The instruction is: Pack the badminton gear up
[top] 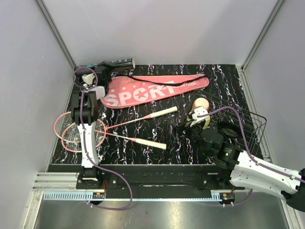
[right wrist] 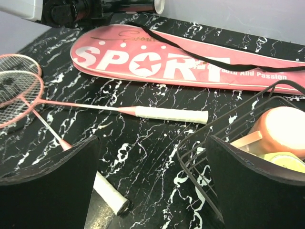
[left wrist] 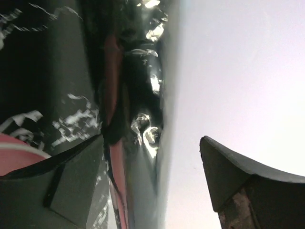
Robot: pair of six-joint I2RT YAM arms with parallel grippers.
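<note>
Though overhead hides their jaws, wrist views show left gripper and right gripper gaping, empty.

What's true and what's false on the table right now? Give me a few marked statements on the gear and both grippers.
1. The two pink-red racquets with white handles lie on the black marbled table, outside the cover. True.
2. The long pink "SPORT" racquet cover is in the black wire basket. False: it lies flat on the table's far side.
3. The right gripper is clamped on a racquet handle. False: it is open and empty, beside the basket.
4. The yellow-green cup with the peach lid is in the basket. True.
5. The left gripper is in the far left corner by the long black tube. True.
</note>
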